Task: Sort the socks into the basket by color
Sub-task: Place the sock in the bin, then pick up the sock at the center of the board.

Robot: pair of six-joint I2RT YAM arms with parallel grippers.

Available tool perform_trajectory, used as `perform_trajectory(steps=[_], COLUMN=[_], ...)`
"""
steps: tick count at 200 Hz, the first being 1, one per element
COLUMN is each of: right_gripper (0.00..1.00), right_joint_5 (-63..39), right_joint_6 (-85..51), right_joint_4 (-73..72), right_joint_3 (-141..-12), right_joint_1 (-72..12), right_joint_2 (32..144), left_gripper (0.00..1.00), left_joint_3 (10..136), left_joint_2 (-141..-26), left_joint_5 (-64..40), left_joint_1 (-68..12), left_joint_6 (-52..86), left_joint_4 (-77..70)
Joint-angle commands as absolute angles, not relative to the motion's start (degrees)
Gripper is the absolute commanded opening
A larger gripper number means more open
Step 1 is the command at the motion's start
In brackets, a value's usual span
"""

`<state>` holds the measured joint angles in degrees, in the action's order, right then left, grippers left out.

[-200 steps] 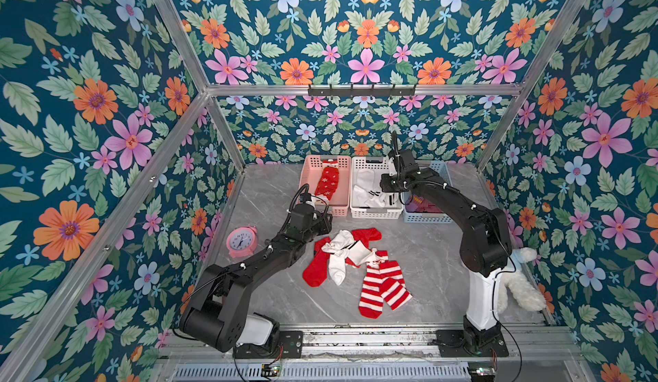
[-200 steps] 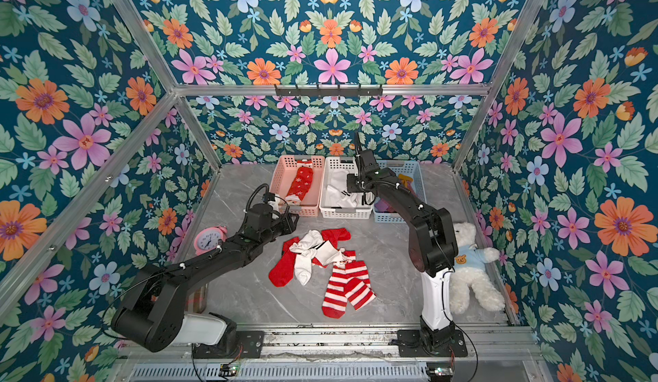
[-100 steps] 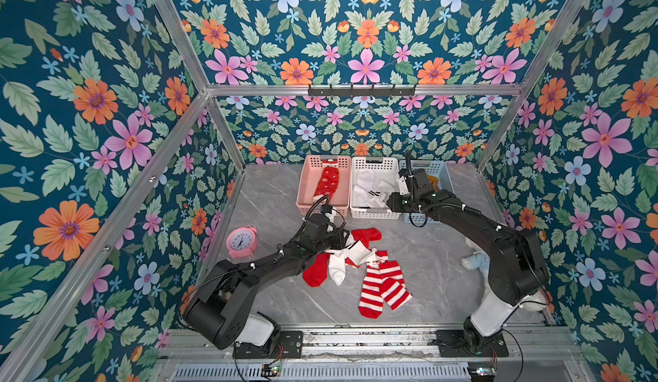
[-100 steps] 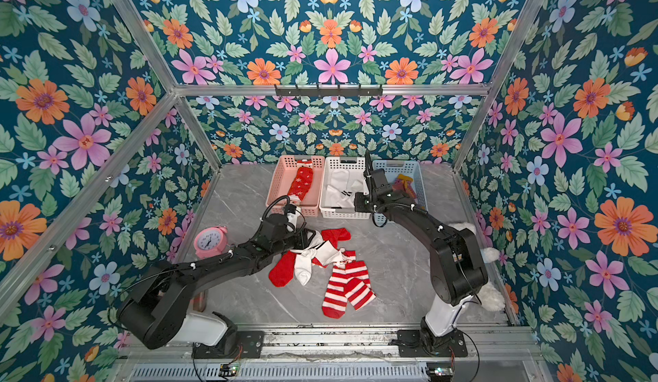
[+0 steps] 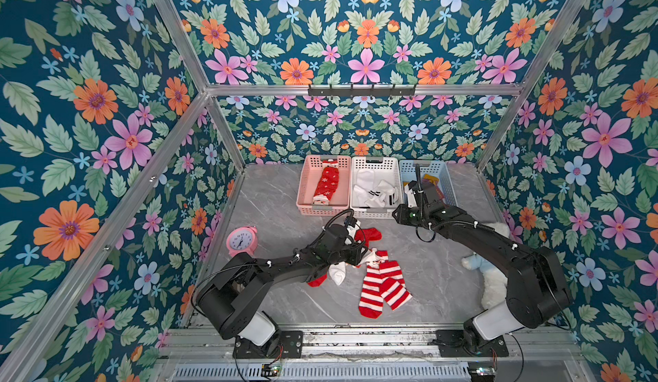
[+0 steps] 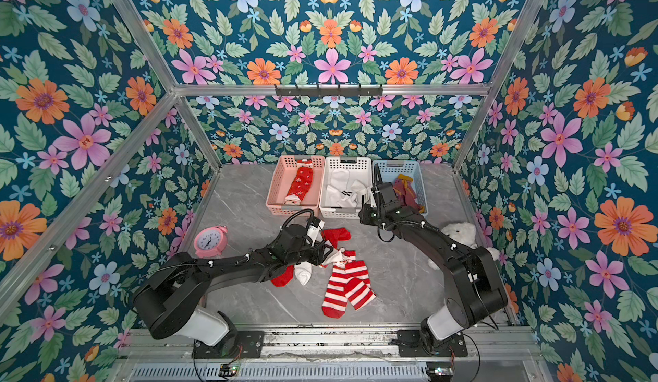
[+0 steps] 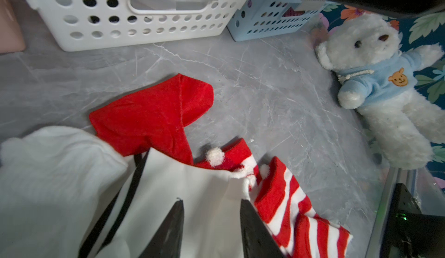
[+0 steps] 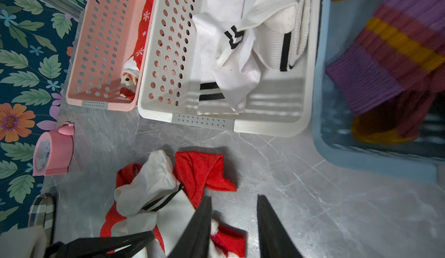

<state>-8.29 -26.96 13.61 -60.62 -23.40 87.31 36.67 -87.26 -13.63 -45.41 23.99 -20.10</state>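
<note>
Left end effector (image 7: 211,202), spread, has dropped onto my next pick, white black-banded fabric sock (image 7: 192,177); right end effector (image 8: 234,197), spread, empty, withdrawn.

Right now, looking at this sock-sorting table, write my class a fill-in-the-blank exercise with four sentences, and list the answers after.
The white basket stands between the pink basket and the ____ basket.
The snowflake sock lying in the pink basket is ____.
The alarm clock is ____.
The white socks in the white basket carry ____ bands.
Missing words: blue, red, pink, black.
</note>
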Motion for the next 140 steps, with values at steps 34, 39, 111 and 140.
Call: perform_trajectory(steps=[34, 39, 111, 140], right_gripper=[0.35, 0.35, 0.35, 0.35], right_joint_5=[-6.7, -6.7, -7.2, -6.9], right_joint_6=[-28.0, -28.1, -28.8, -28.9], right_joint_4=[12.9, 12.9, 12.0, 11.8], right_joint_3=[-59.0, -58.9, -57.3, -56.5], right_joint_1=[-23.4, -23.4, -23.5, -23.5], right_joint_2=[85.0, 85.0, 84.6, 83.8], left_gripper=[0.41, 0.41, 0.33, 0.24], left_joint_3=[37.5, 37.6, 39.8, 40.5], left_joint_2=[-88.6, -88.8, -91.9, -93.0], left_joint_5=[-13.6, -13.7, -11.4, -11.0], left_joint_1=[-47.8, -48.0, -50.2, -50.5], left_joint_6=[22.2, 22.1, 21.2, 20.9], left_joint_4=[-20.6, -20.4, -17.4, -17.2])
